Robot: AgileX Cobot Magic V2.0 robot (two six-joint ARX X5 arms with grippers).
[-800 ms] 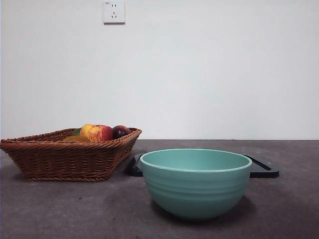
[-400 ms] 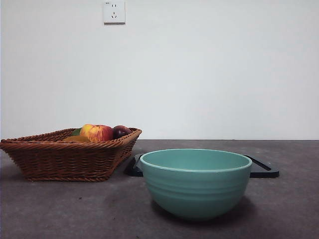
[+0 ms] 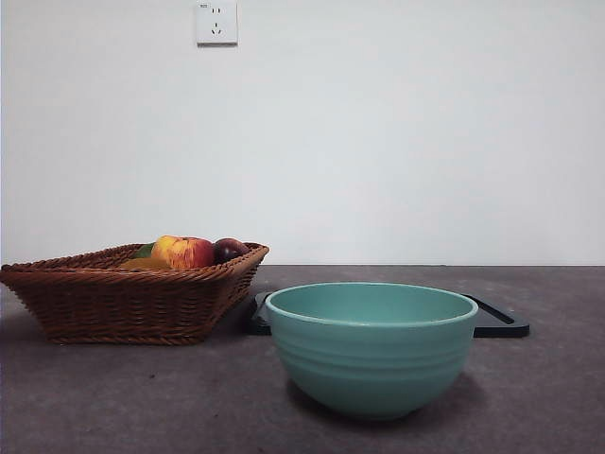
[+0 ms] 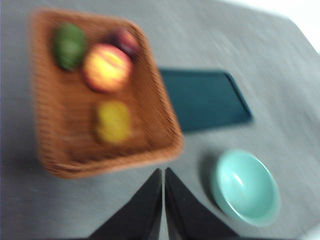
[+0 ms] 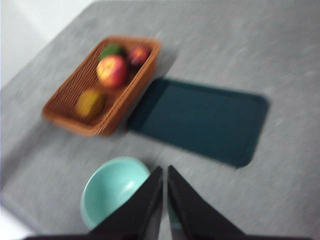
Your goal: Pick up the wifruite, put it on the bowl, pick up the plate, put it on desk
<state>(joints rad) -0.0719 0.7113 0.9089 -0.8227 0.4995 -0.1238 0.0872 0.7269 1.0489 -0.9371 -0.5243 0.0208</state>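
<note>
The wifruite (image 4: pixel 113 121) (image 5: pixel 90 103), a dull brown-orange oval, lies in the wicker basket (image 3: pixel 123 303); in the front view only a sliver of it (image 3: pixel 144 264) tops the rim. The teal bowl (image 3: pixel 371 345) (image 4: pixel 245 186) (image 5: pixel 112 190) stands empty on the dark grey desk (image 3: pixel 113 397), to the right of the basket. No plate is in view. My left gripper (image 4: pixel 163 172) hangs shut high above the desk between basket and bowl. Shut as well, my right gripper (image 5: pixel 164 170) is high over the bowl's edge. Both wrist views are blurred.
The basket also holds a red-yellow apple (image 3: pixel 187 252) (image 4: pixel 106 67), a dark plum (image 3: pixel 230 250) and a green fruit (image 4: pixel 69 45). A flat black tray (image 3: pixel 496 322) (image 5: pixel 200 120) lies behind the bowl, beside the basket.
</note>
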